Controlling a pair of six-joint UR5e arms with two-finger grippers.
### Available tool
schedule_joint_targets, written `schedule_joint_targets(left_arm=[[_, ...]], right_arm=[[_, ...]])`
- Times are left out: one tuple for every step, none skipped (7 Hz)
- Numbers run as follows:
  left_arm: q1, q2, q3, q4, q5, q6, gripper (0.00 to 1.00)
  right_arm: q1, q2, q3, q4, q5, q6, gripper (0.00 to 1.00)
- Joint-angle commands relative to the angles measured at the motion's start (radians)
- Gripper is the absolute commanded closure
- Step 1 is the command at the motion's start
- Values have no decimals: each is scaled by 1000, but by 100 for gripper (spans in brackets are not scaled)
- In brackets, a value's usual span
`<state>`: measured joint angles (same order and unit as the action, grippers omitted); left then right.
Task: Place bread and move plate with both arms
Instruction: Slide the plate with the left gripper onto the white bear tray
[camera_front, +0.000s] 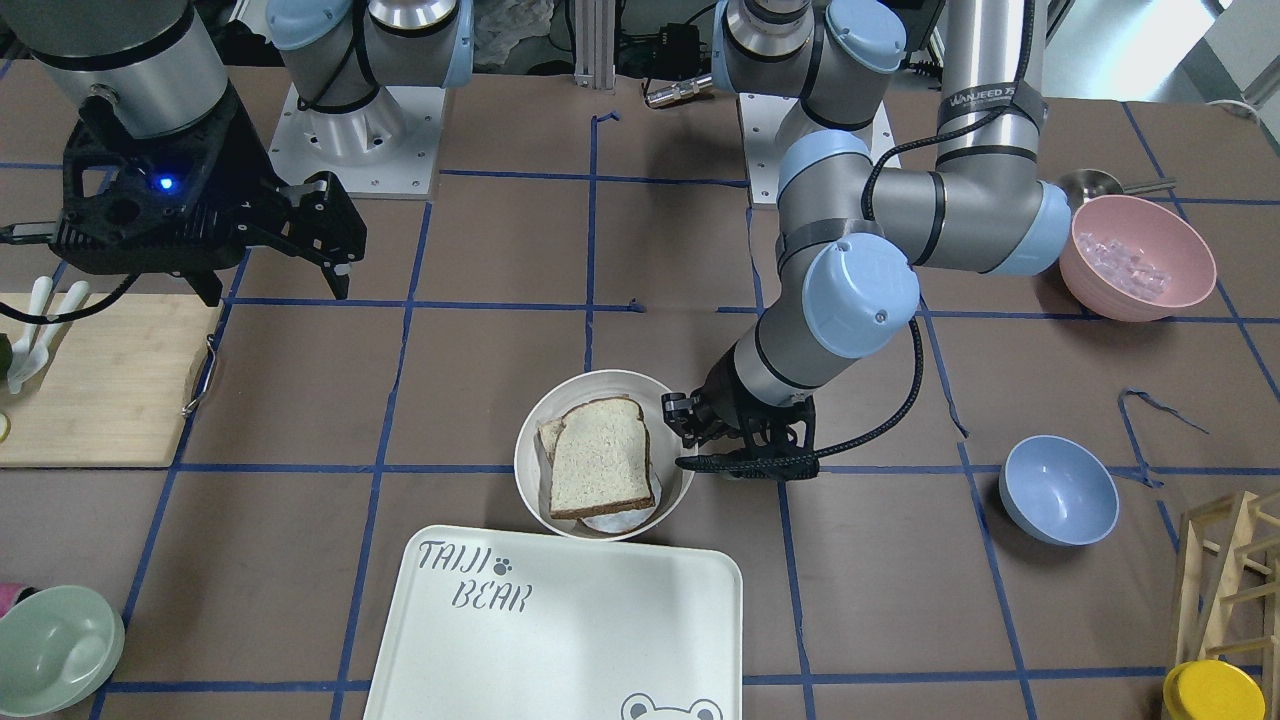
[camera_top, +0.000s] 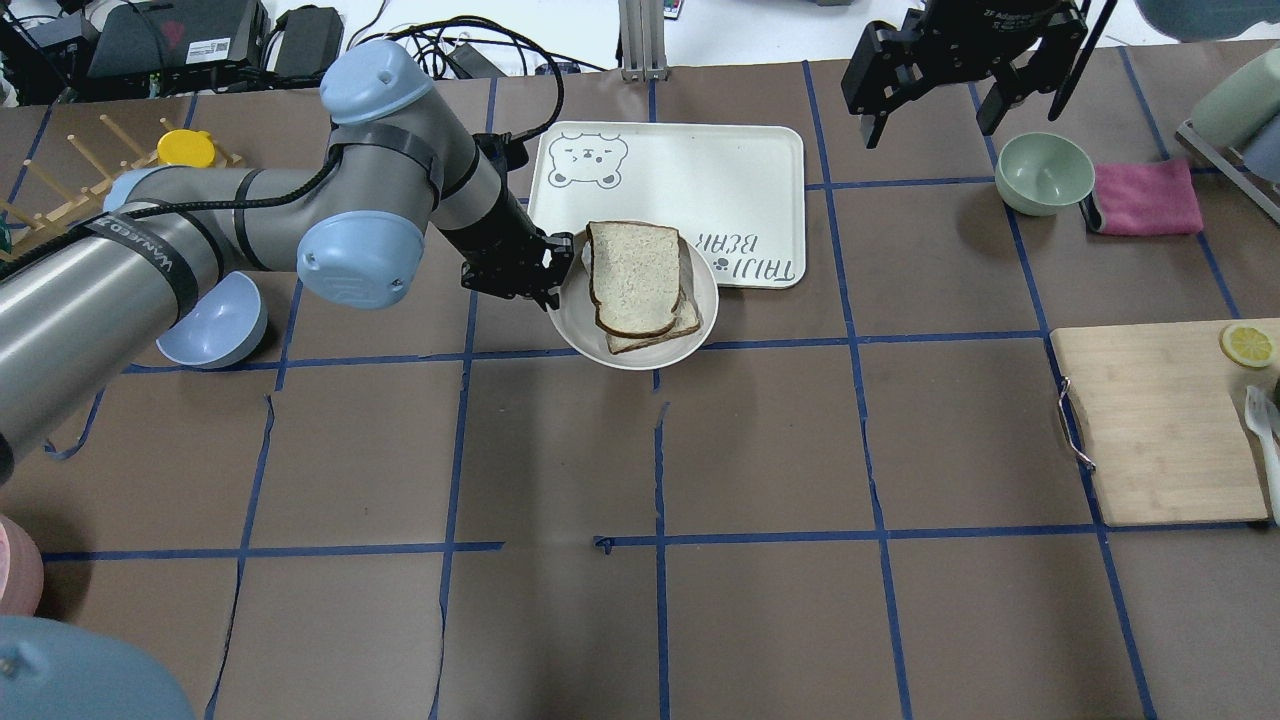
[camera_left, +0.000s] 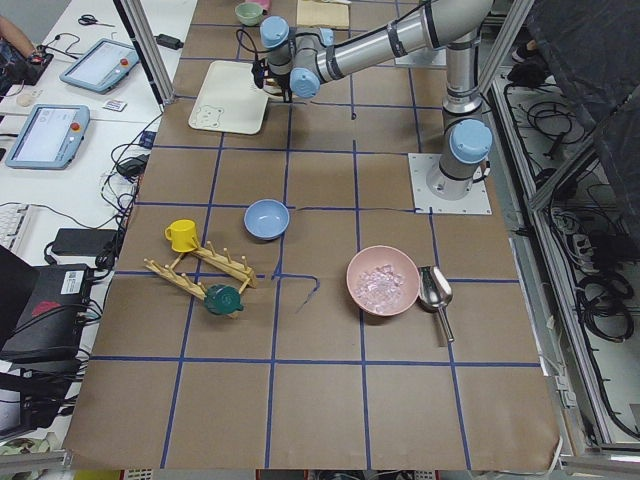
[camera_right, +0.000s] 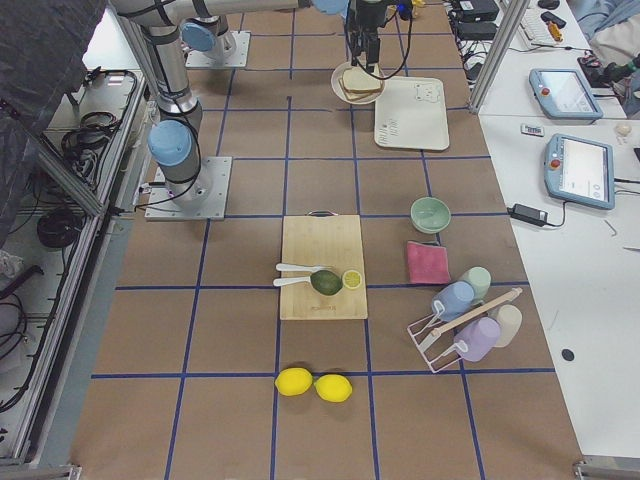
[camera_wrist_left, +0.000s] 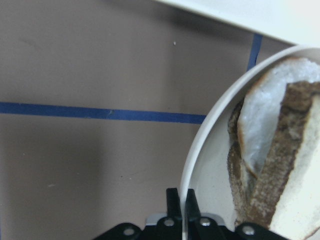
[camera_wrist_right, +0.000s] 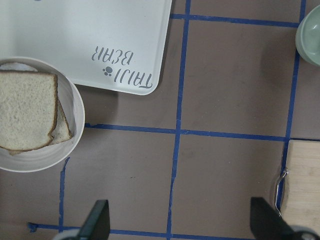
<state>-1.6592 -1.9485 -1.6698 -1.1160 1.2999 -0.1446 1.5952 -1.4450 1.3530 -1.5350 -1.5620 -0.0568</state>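
The bread (camera_top: 635, 278), a dark-crusted speckled slice, lies on top of a paler slice (camera_top: 655, 338) in the round cream plate (camera_top: 600, 350). The plate is held in the air near the near corner of the tray, its rim just over the tray's edge. My left gripper (camera_top: 560, 272) is shut on the plate's left rim; in the left wrist view the fingertips (camera_wrist_left: 173, 199) pinch the rim (camera_wrist_left: 200, 150) beside the bread (camera_wrist_left: 280, 150). My right gripper (camera_top: 930, 105) hangs open and empty, high over the far right of the table. The right wrist view shows its wide-spread fingers (camera_wrist_right: 97, 222), the plate (camera_wrist_right: 45, 162) and the bread (camera_wrist_right: 25, 110).
The white "TAIJI BEAR" tray (camera_top: 700, 170) lies just beyond the plate. A green bowl (camera_top: 1044, 172) and pink cloth (camera_top: 1145, 197) are at the far right, and a bamboo board (camera_top: 1160, 420) at the right. A blue bowl (camera_top: 215, 320) sits under the left arm.
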Motion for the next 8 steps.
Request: schedule_joint_targets(left_arm=[[13, -138, 182, -4, -4, 74, 100], [13, -218, 277, -4, -8, 86, 100], [13, -284, 359, -4, -16, 126, 100], [13, -352, 413, 1, -58, 138, 100], [13, -398, 438, 8, -60, 142, 100], [12, -438, 456, 24, -68, 137, 100], [10, -452, 462, 33, -71, 138, 100], [7, -454, 463, 32, -79, 142, 31]], right_arm=[[-1, 0, 0, 1, -1, 0, 0], [-1, 0, 0, 0, 0, 0, 0], [-1, 0, 0, 1, 0, 0, 0], [-1, 0, 0, 1, -1, 0, 0], [-1, 0, 0, 1, -1, 0, 0], [-1, 0, 0, 1, -1, 0, 0], [-1, 0, 0, 1, -1, 0, 0], [-1, 0, 0, 1, -1, 0, 0]])
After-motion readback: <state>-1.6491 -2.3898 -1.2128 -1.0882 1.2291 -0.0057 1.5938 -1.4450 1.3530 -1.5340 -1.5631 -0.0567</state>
